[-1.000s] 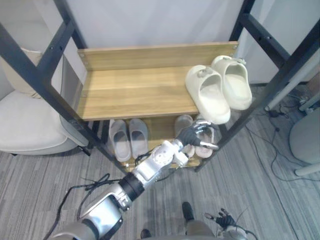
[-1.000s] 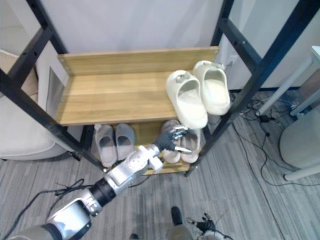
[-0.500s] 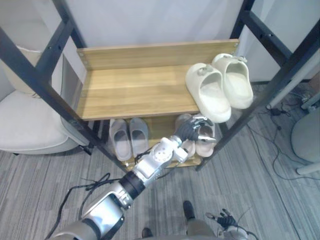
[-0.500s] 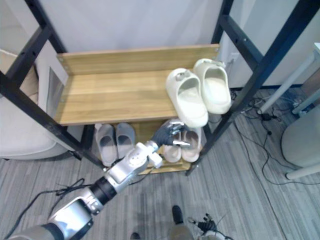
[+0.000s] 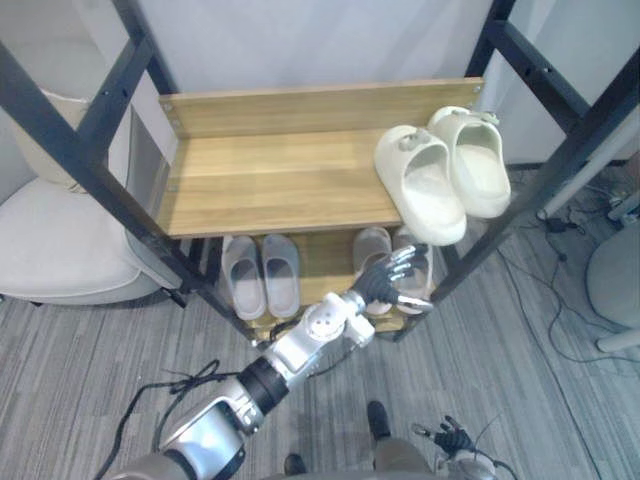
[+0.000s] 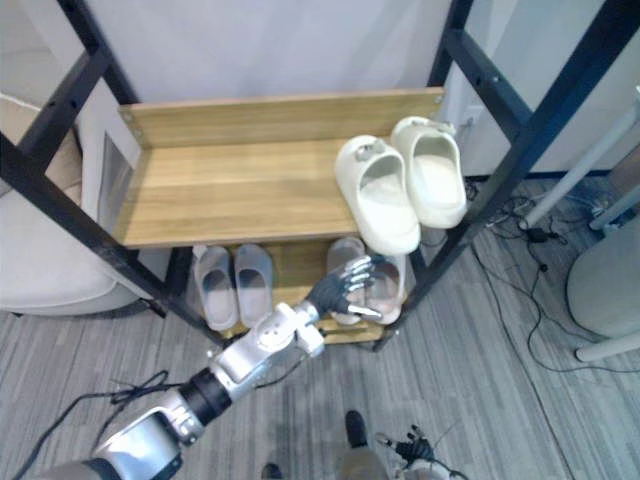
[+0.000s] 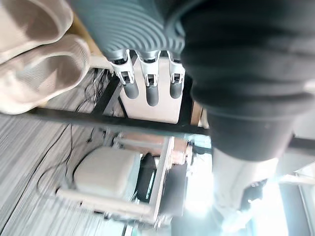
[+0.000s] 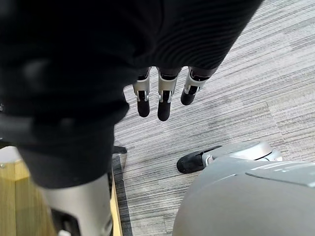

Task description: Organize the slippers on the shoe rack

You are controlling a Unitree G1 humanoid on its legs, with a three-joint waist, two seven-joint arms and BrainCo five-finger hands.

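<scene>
My left robot hand (image 5: 385, 284), spread open and holding nothing, sits against the beige slippers (image 5: 374, 244) on the lower shelf (image 5: 318, 258), probably to straighten them

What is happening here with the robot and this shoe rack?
The robot is tidying slippers on a shoe rack. Its left robot hand, fingers open, reaches to the lower shelf by the beige slippers and holds nothing. Grey slippers sit side by side further left there, and cream clogs lie on the upper shelf. The right robot hand hangs low, open and idle.
</scene>
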